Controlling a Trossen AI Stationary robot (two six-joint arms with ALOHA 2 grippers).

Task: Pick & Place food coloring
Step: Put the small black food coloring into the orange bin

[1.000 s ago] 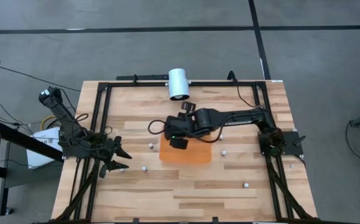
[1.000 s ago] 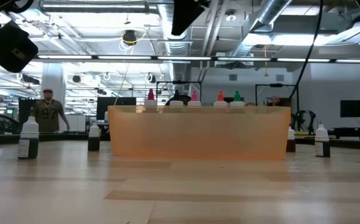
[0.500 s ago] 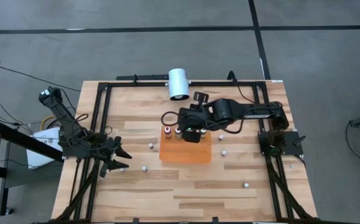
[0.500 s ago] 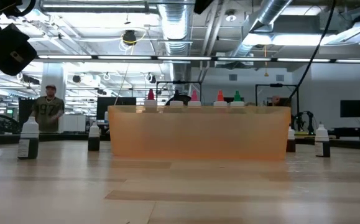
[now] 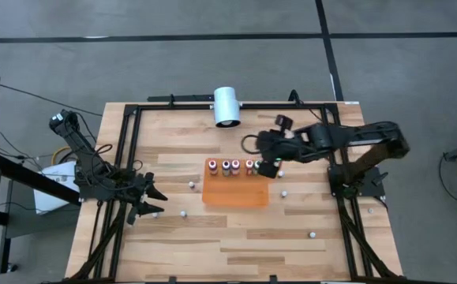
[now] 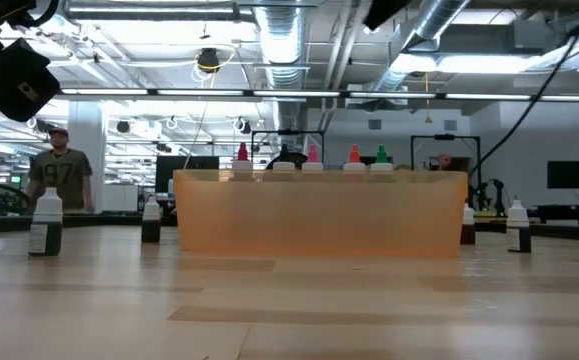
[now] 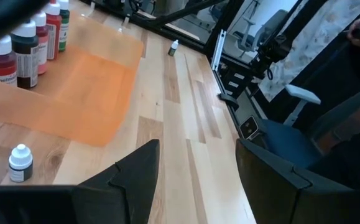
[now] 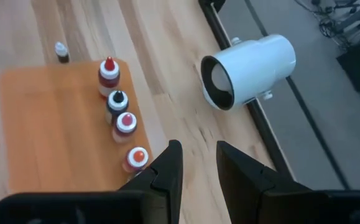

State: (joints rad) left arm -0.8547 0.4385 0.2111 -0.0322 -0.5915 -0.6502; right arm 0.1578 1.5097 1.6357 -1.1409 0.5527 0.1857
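Several food coloring bottles (image 5: 226,166) stand upright in a row on their bases along the far edge of the orange bin (image 5: 234,195); the right wrist view shows them with red and dark caps (image 8: 117,102). My right gripper (image 5: 269,168) hovers just right of the row's right end, above the table, open and with nothing between its fingers (image 8: 198,171). My left gripper (image 5: 151,202) waits open near the table's left edge (image 7: 195,180), holding nothing. In the low view the bottles' coloured tips (image 6: 312,154) show over the bin (image 6: 319,215).
A white cylinder (image 5: 226,106) lies on its side at the far edge. Loose small bottles stand on the wood left of the bin (image 5: 190,184), near left (image 5: 183,213), right (image 5: 282,192) and near right (image 5: 312,234). A person (image 6: 61,175) stands in the room beyond.
My right gripper has drawn back from above the bin's far edge toward the table's right edge and risen a little. The row of bottles it was covering now shows, standing still in the bin.
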